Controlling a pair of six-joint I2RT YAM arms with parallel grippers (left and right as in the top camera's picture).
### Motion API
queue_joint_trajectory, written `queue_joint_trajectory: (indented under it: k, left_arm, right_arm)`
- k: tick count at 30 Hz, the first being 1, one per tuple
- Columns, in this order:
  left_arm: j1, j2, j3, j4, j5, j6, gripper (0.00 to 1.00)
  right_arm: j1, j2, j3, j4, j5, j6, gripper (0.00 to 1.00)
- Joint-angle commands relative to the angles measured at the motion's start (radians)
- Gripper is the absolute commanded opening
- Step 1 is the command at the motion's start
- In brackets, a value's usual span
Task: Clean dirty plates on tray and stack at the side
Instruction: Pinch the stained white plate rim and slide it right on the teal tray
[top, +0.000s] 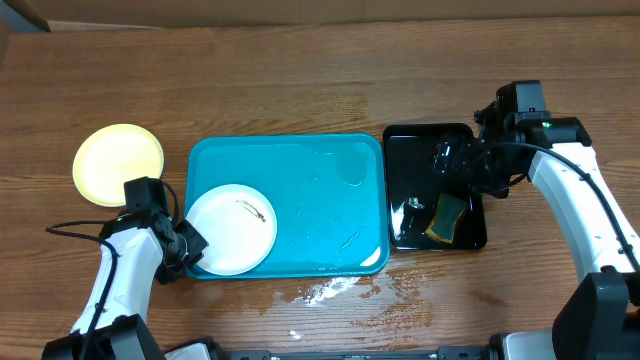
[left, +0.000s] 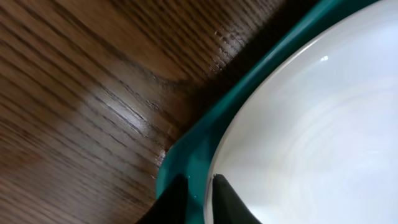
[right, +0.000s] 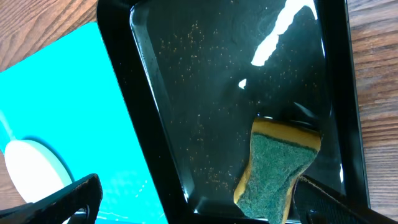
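Reaching low, left tool (top: 190, 250) straddles plate rim.

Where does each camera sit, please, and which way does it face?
Overhead: above the table, facing down on turquoise tray, black tray, both arms.
Left wrist: low at the turquoise tray's corner, facing the white plate; own fingertips below.
Right wrist: above the black tray, facing the sponge; own fingers below.
Overhead and right wrist share the sponge.
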Motion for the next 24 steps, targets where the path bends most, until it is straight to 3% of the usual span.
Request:
queue_joint_trajectory:
  k: [1,3,9,12,18,21,24]
  left_arm:
    - [0.001,-0.008,-0.010,0.022,0.065,0.015,0.06]
    - [0.000,-0.008,-0.010,0.052,0.159,0.048,0.08]
    - [-0.045,-0.008,-0.010,0.145,0.201,0.069,0.09]
    - [-0.115,-0.008,-0.010,0.209,0.265,0.131,0.11]
    - [-0.274,-0.007,-0.010,0.338,0.264,0.135,0.15]
    - [-0.350,-0.007,0.017,0.364,0.266,0.139,0.26]
    - [-0.350,-0.007,0.135,0.236,0.254,0.139,0.34]
  right_arm:
    - [0.002,-0.008,0.008,0.003,0.003,0.005,1.00]
    - [0.002,-0.008,0.008,0.003,0.003,0.005,1.00]
    - [0.002,-0.008,0.008,0.003,0.003,0.005,1.00]
    - [0.002,-0.008,0.008,0.003,0.003,0.005,1.00]
    - [0.002,-0.008,0.008,0.003,0.003,0.005,1.00]
    - [0.002,-0.008,0.008,0.003,0.003,0.005,1.00]
    - [0.002,-0.008,0.008,0.003,0.003,0.005,1.00]
